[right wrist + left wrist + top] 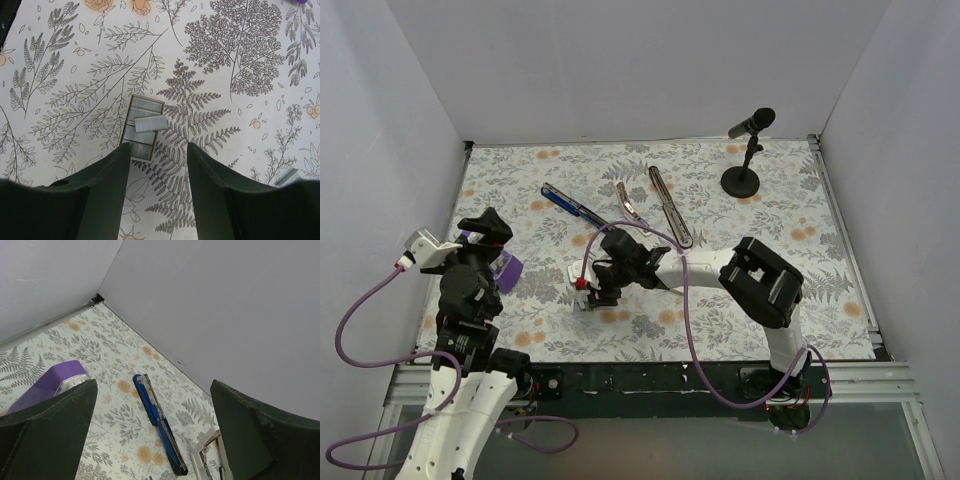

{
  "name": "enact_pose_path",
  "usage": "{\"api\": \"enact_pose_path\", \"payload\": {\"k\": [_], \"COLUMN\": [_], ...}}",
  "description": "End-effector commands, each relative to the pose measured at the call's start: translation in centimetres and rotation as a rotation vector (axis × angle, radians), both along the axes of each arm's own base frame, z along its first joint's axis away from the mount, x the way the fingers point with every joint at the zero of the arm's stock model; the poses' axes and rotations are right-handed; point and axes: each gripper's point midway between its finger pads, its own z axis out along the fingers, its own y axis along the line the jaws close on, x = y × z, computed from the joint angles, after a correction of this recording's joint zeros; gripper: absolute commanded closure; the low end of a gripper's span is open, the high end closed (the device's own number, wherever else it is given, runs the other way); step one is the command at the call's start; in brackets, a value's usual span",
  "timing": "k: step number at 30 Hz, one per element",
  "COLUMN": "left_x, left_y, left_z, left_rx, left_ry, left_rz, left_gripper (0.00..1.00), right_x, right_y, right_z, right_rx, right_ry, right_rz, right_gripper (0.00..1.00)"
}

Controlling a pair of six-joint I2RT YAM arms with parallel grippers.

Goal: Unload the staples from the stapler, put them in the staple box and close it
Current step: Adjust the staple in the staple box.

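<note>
At the left edge the left gripper (153,388) hangs with its black fingers spread as wide as they go and nothing between them, the small purple block (506,268) lying just beside it on the leaf-and-flower patterned mat (800,260). Toward the middle, the right gripper (159,150) points down at the mat with its jaws about half apart and empty. A short stack of silver staple strips (142,125) lies loose on the mat just ahead of its fingertips, in line with the gap. The long slim stapler (670,207) lies beyond this claw, toward the back wall: its blue-and-black body (565,203) slants off to the left and a separate silver bar runs nearly straight away from the arms. The right arm is clearly the nearer one, so any further reach goes forward, along that bar. A black microphone on a round stand (740,181) sits at the far right.
</note>
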Motion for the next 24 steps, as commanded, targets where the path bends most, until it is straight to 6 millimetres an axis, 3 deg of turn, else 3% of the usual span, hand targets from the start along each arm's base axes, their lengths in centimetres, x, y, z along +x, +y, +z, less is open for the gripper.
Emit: {"api": "enact_pose_path", "payload": {"k": [1,24], "left_x": [0.2,0.3], "left_y": [0.3,0.2], "left_z": [-0.3,-0.3], "left_rx": [0.013,0.017], "left_ry": [0.013,0.017], "left_rz": [0.018,0.014], "left_gripper": [0.02,0.02], "right_x": [-0.1,-0.2], "right_y": [1.8,2.2], "right_z": [0.9,-0.1], "right_rx": [0.036,-0.005], "right_ry": [-0.029,-0.027], "right_rz": [0.041,0.023], "right_gripper": [0.44,0.44]}}
